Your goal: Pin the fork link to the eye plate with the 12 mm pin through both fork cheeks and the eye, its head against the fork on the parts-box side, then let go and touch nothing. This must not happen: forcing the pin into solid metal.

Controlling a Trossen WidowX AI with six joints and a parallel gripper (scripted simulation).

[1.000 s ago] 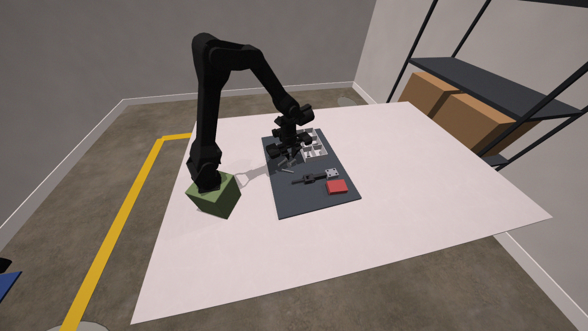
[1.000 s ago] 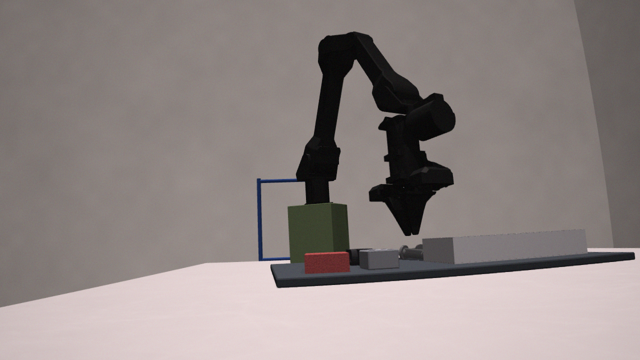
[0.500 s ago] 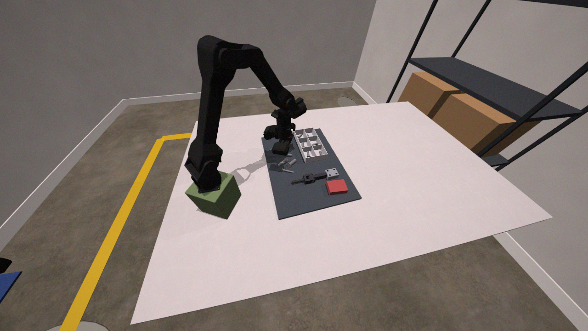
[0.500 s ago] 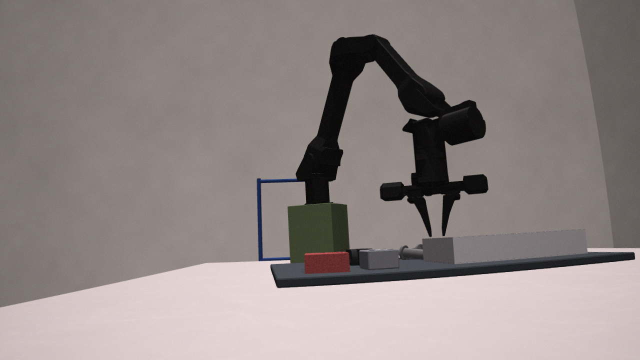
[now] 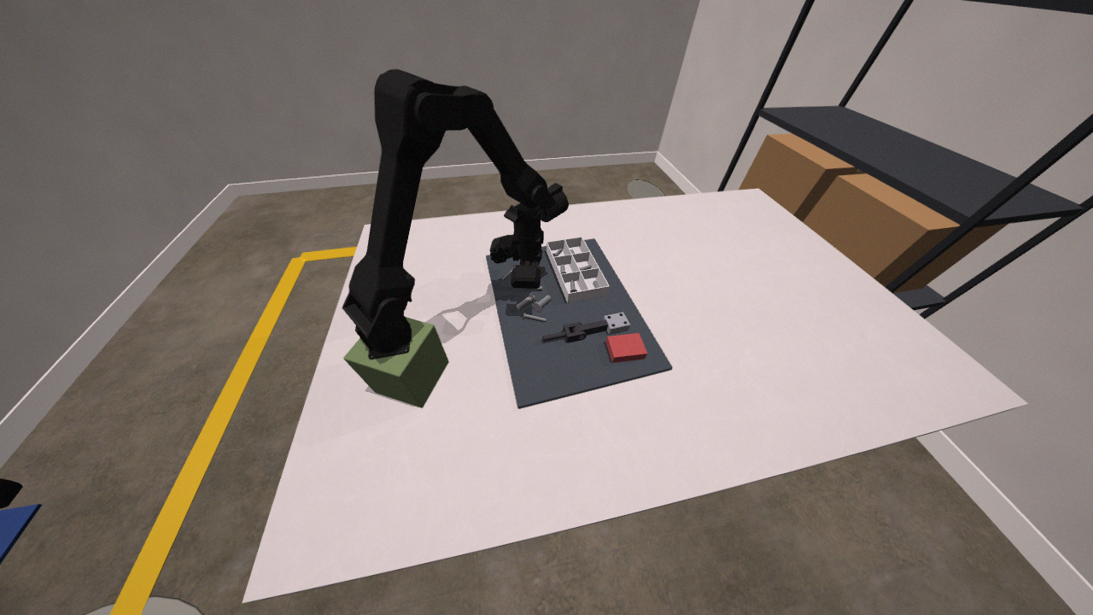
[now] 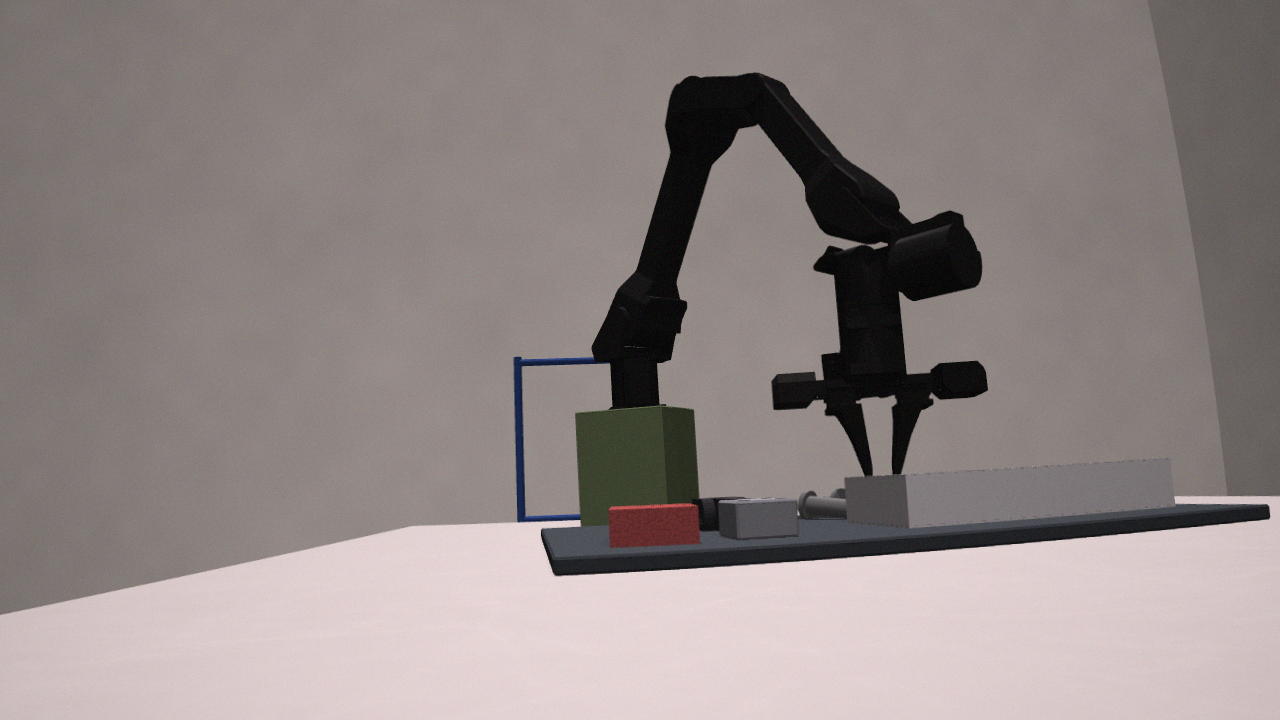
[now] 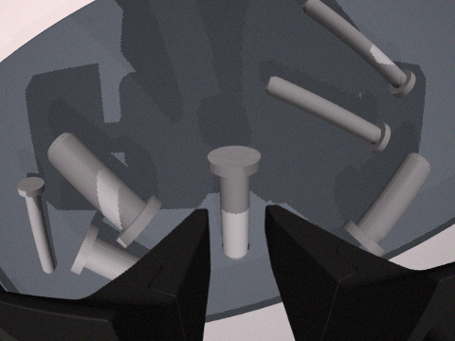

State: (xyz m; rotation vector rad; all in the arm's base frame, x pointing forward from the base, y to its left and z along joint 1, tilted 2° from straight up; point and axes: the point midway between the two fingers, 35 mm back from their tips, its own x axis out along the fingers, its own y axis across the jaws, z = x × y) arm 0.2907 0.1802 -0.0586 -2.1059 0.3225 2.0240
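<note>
My gripper [image 5: 524, 284] hovers over a scatter of loose grey headed pins [image 5: 533, 306] on the dark mat, just left of the parts box [image 5: 577, 267]. In the wrist view its fingers stand a little apart with nothing between them. Below the gap lies a thick short pin [image 7: 234, 203], head pointing away. Other pins lie around it: a fat one [image 7: 104, 189] at the left, two long thin ones [image 7: 329, 113] at the right. The dark fork link [image 5: 573, 330] lies against the grey eye plate [image 5: 616, 321] further along the mat. From the side, the fingertips [image 6: 879, 470] end near the top of the box [image 6: 1009, 490].
A red block [image 5: 626, 347] sits beside the eye plate near the mat's front. The arm's green base [image 5: 397, 363] stands left of the mat. A shelf with brown boxes [image 5: 863, 198] is at the far right.
</note>
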